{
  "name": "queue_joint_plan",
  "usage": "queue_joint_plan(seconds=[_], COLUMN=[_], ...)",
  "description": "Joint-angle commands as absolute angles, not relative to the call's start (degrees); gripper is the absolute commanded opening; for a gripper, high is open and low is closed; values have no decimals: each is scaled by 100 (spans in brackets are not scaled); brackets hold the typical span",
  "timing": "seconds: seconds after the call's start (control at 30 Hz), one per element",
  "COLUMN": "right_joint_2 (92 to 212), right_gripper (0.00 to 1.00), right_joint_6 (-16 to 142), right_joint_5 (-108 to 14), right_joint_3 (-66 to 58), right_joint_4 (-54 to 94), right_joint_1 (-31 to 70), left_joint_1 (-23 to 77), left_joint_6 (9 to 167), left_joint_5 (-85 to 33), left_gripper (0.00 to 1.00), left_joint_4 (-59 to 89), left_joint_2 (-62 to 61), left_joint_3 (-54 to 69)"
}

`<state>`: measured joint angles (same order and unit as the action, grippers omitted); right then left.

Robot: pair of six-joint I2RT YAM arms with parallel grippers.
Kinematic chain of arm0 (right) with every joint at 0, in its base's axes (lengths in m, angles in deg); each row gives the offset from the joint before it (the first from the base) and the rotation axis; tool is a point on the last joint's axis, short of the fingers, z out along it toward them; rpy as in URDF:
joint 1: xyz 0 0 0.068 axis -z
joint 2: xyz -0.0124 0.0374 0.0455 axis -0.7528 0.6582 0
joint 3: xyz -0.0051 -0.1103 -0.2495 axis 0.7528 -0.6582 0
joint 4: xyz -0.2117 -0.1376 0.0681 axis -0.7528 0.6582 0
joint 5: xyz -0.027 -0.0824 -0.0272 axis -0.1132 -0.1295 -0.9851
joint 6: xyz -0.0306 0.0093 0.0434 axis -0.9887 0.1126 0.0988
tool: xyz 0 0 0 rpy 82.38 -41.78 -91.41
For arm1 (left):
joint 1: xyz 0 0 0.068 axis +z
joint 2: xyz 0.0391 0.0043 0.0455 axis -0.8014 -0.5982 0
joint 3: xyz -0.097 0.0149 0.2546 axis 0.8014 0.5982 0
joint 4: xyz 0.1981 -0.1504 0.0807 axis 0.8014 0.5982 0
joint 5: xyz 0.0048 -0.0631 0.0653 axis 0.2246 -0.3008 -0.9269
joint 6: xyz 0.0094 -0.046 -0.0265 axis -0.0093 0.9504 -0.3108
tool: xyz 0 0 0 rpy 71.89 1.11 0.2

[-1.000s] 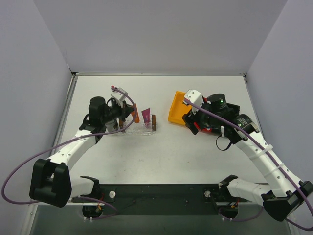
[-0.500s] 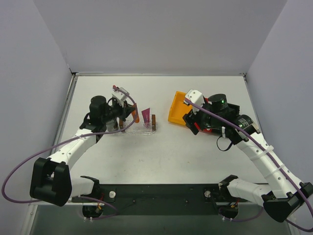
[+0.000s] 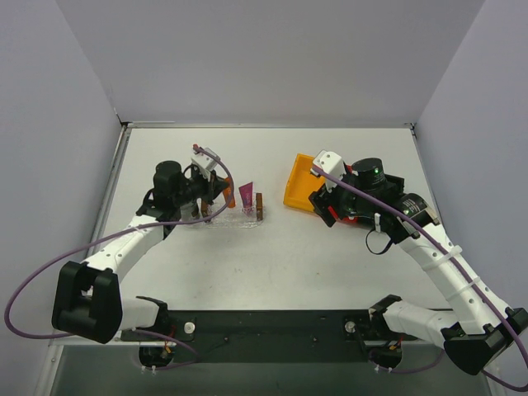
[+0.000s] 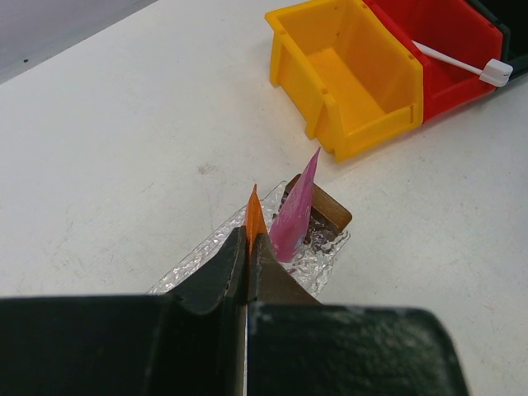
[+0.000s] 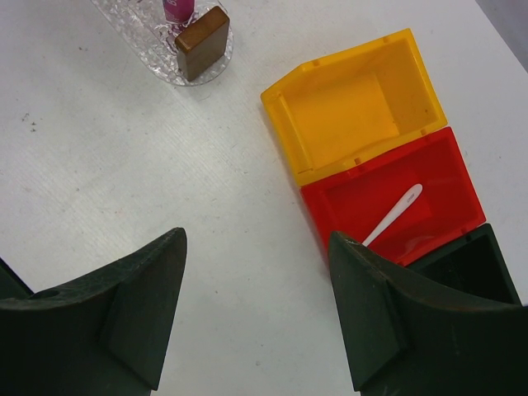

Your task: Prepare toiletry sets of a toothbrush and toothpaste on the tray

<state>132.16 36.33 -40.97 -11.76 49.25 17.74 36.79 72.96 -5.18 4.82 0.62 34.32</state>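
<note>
My left gripper (image 4: 247, 256) is shut on the orange toothpaste tube (image 4: 254, 216) and holds it upright over the clear tray (image 4: 322, 256); from above the tube (image 3: 229, 195) sits near the tray's middle. The pink toothpaste tube (image 4: 295, 213) stands in the tray beside a brown end block (image 4: 326, 210). The white toothbrush (image 5: 394, 214) lies in the red bin (image 5: 445, 177). My right gripper (image 5: 257, 305) is open and empty above the bare table, just left of the red bin.
An empty orange bin (image 5: 355, 107) stands against the red bin, and a black bin (image 5: 470, 264) adjoins the red one on its other side. The tray (image 3: 235, 216) lies left of the orange bin (image 3: 299, 191). Grey walls enclose the table.
My left gripper has shifted slightly to the right with the orange tube in it. The right arm has barely moved.
</note>
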Motion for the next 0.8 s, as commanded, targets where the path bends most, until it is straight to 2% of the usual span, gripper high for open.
queue_joint_plan(seconds=[0.0, 0.77], right_joint_2=[13085, 13111], right_gripper=[64, 64], right_joint_6=[3676, 3676], right_joint_5=[-4016, -3990], right_joint_3=[-1244, -1183], right_joint_4=[4773, 4773], right_joint_1=[1816, 1851], left_joint_1=[3656, 3621], left_joint_6=[7199, 7198], left_joint_5=[-460, -433], left_gripper=[0, 0], left_joint_4=[275, 143], left_joint_2=[55, -200], left_joint_3=[3084, 3136])
